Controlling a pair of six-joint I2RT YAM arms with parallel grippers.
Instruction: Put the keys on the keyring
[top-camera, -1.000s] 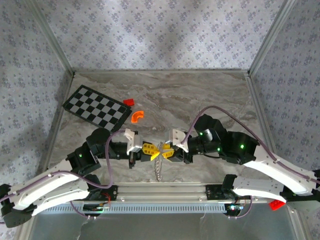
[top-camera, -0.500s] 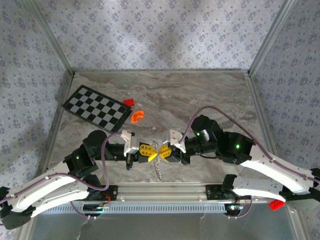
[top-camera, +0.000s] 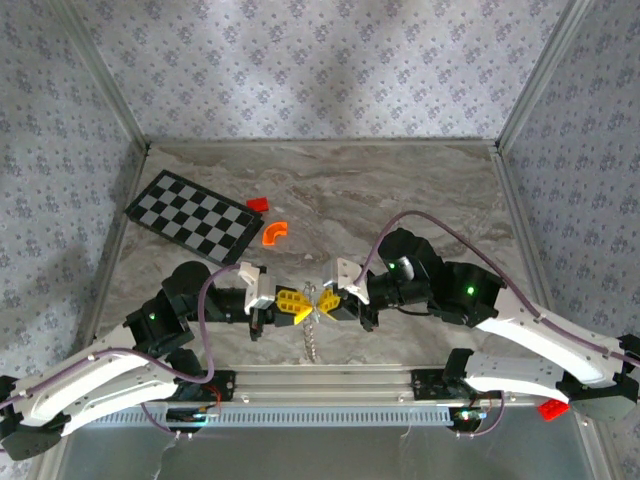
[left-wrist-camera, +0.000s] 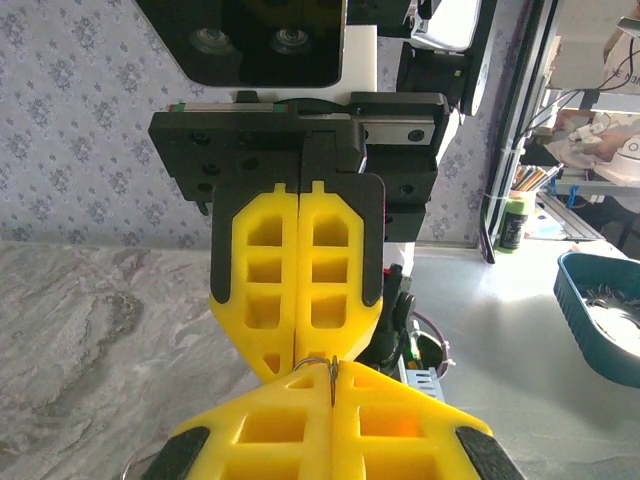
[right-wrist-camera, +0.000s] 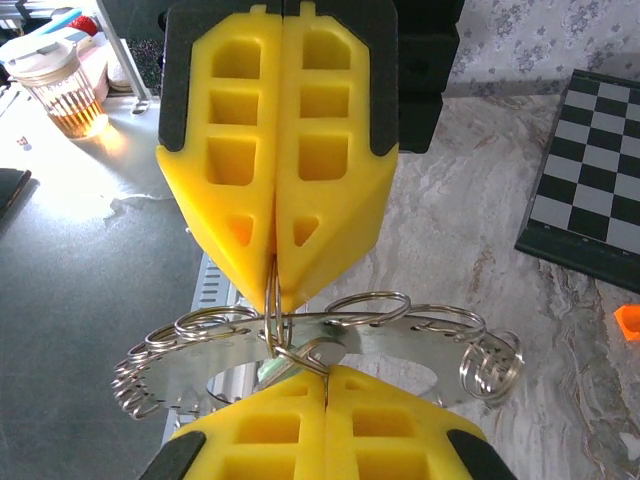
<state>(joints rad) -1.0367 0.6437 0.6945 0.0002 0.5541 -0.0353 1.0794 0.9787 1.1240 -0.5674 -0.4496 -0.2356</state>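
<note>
Marbled grey tabletop (top-camera: 400, 190), near edge: the left gripper (right-wrist-camera: 277, 285) and right gripper (right-wrist-camera: 325, 380) meet tip to tip, each clamped on the thin silvery fringed metal keyring (right-wrist-camera: 400, 350). It stretches from 12 to 6 o'clock between them. We see the tiny pale whitish-green key (right-wrist-camera: 280, 370) touching the right tips at 9 o'clock.

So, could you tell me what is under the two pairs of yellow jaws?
A thin silvery metal keyring fringed with small wire loops hangs there. A tiny pale-green key peeks out beside the jaws; the rest is covered.
</note>
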